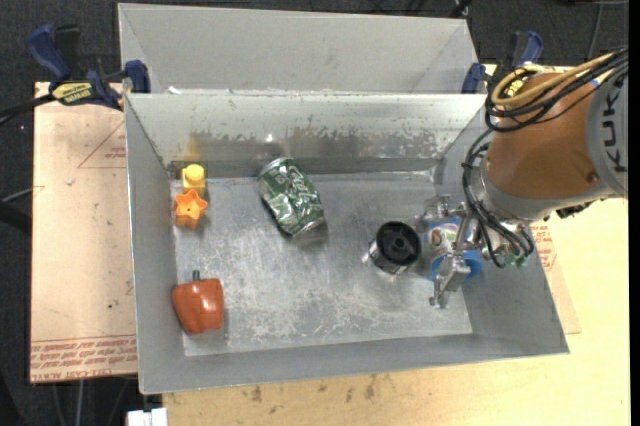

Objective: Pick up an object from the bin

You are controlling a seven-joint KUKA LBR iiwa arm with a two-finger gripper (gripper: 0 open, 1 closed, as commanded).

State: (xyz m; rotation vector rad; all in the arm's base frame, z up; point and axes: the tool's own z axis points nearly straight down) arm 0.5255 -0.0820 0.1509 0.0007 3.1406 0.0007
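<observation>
My gripper (446, 274) is low in the right part of the bin, close to the right wall. Just to its left lies a small black round thing (396, 244) with a hole in its top, close beside the gripper; whether they touch I cannot tell. Further left, near the back wall, a crushed green drinks can (291, 198) lies on its side.
At the bin's left, a small yellow and orange toy (190, 197) sits near the back corner, and a red toy pepper (198, 304) with a dark stem lies near the front left corner. The orange-covered arm hangs over the right rim.
</observation>
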